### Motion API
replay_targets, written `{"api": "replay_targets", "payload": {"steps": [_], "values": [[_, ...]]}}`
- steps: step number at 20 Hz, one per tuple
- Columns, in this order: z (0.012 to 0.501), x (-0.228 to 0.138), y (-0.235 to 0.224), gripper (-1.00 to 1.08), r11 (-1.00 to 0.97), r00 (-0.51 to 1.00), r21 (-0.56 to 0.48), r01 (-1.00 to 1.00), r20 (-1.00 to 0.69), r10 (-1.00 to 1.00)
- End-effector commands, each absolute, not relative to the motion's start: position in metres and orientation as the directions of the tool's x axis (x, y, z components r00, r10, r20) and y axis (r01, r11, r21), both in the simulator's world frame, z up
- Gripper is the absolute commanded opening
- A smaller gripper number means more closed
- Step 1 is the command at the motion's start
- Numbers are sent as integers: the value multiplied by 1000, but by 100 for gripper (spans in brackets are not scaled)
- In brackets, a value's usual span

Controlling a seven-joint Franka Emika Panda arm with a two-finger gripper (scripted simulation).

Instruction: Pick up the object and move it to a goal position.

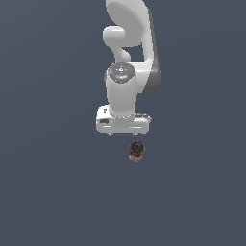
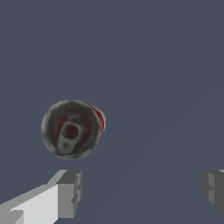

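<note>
One tin can (image 1: 136,151) standing upright, gripper (image 2: 140,192) above, jaws wide apart, holding nothing, can outside them

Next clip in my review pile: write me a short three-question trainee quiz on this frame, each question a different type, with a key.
1. True or false: the pincer is shut on the tin can.
2. Multiple choice: in the wrist view, the can shows mainly its
A. red-and-white side label
B. dark metal top with a pull tab
C. crushed underside
3. Short answer: does the can lie between the pincer's fingers?

Key
1. False: the jaws stand wide apart and touch nothing.
2. B
3. No: it sits off to one side, nearer one finger and beyond the fingertips.
</note>
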State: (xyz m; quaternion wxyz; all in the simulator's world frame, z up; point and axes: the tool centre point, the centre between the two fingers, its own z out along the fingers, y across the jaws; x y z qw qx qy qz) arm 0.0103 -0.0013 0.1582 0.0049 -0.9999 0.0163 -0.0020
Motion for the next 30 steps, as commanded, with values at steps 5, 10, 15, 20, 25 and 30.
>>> {"api": "replay_targets", "payload": {"steps": [5, 10, 15, 20, 25, 30], "values": [[158, 13, 1, 100, -1000, 1000, -7, -18, 8, -18], [156, 18, 6, 100, -1000, 1000, -2, 7, 16, 7], [157, 17, 6, 100, -1000, 1000, -2, 9, 16, 9], [156, 18, 7, 100, -1000, 1000, -2, -3, 16, -3], [153, 21, 12, 100, -999, 999, -3, -43, 14, -43], [149, 24, 21, 100, -994, 994, -4, -109, 11, -109]]}}
